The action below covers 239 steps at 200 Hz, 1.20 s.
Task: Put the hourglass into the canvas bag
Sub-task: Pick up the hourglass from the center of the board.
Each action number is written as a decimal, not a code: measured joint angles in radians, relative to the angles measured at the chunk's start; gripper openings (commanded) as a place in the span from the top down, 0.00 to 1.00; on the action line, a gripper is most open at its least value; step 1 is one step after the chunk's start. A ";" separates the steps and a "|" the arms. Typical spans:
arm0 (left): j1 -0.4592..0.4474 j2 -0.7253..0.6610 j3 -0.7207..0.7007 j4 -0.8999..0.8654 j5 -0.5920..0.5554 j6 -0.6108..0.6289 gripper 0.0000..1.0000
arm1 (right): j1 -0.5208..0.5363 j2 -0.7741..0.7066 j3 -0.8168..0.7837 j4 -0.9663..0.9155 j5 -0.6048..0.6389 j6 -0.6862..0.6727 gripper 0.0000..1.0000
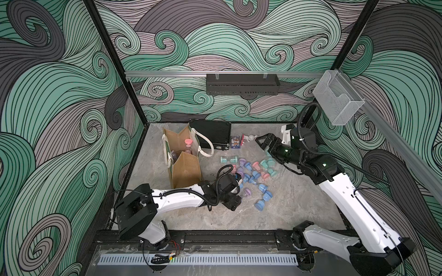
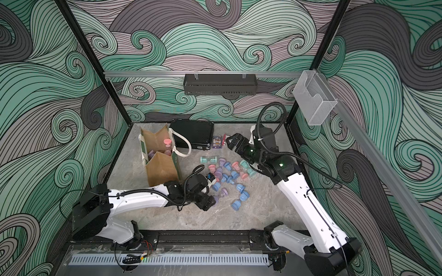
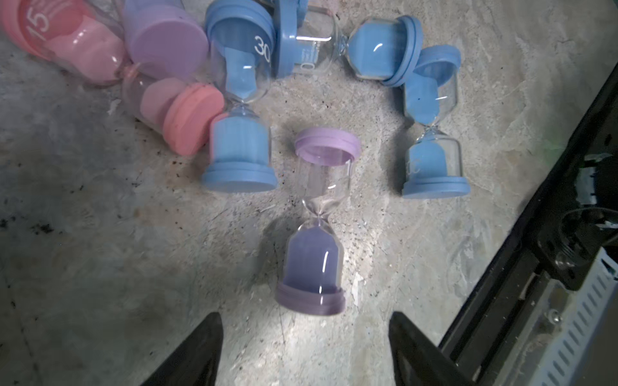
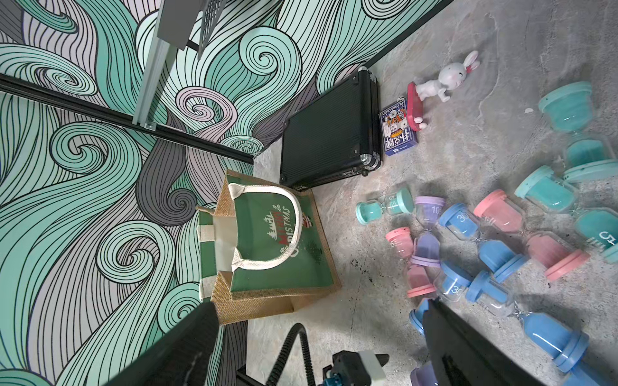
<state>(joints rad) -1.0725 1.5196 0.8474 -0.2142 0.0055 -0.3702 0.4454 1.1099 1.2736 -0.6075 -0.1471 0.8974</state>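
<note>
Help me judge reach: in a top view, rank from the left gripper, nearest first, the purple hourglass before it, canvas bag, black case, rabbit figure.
1. purple hourglass, just ahead of the left gripper.
2. canvas bag, left and farther back.
3. black case and rabbit figure, both at the back; too close to call.

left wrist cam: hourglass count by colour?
blue hourglasses: 4
purple hourglasses: 2 (one seen cap-on at the edge of the pile)
pink hourglass: 1
Total: 7
</note>
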 measured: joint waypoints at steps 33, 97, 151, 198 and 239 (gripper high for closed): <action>-0.034 0.077 0.000 0.051 -0.078 0.005 0.23 | -0.001 -0.013 -0.025 0.018 -0.005 0.007 0.00; -0.042 0.193 0.013 0.083 -0.193 0.000 0.30 | -0.002 -0.019 -0.042 0.037 -0.013 0.024 0.00; -0.042 0.239 0.044 0.129 -0.219 0.005 0.40 | -0.009 -0.016 -0.051 0.049 -0.035 0.028 0.00; -0.042 0.243 0.048 0.134 -0.219 0.016 0.44 | -0.016 -0.014 -0.069 0.077 -0.058 0.034 0.00; -0.042 0.203 -0.001 0.136 -0.223 0.015 0.45 | -0.018 -0.014 -0.090 0.092 -0.063 0.023 0.00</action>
<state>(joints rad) -1.1141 1.7229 0.8463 -0.0780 -0.2173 -0.3550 0.4278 1.0954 1.1831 -0.5156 -0.2100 0.9203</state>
